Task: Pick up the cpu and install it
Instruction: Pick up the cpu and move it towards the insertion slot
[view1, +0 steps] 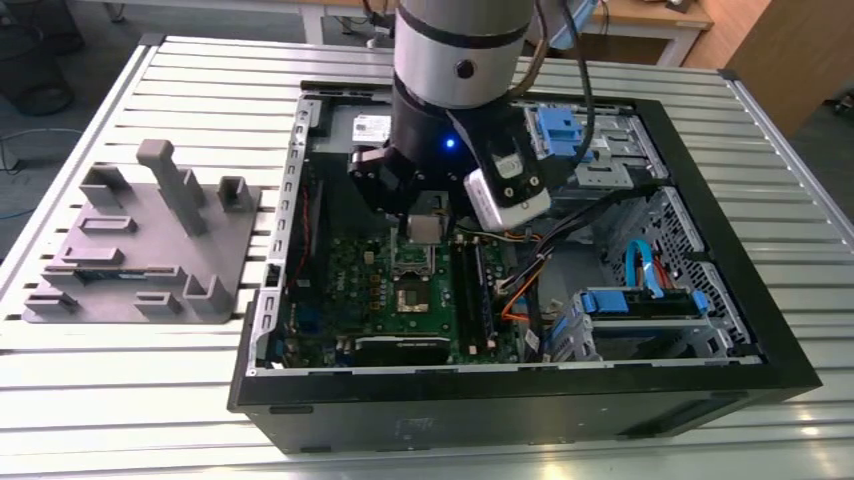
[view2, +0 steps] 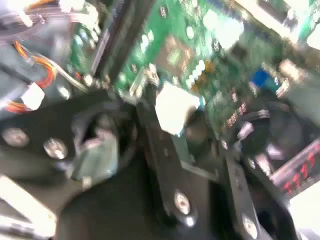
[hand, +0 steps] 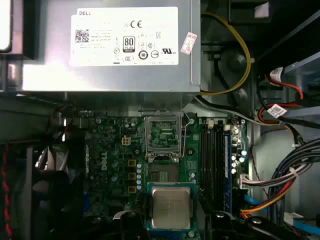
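Aloft, cpu (hand: 171, 207) near socket (hand: 162, 172), cables (hand: 280, 185) alongside.

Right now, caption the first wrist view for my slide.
The gripper holds the cpu over the motherboard, near the open socket.

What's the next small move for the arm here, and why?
Probably ease the cpu across until it sits squarely over the open socket, before any lowering. The gripper holds the cpu above the motherboard, and in the first wrist view it appears offset from the socket, not over it.
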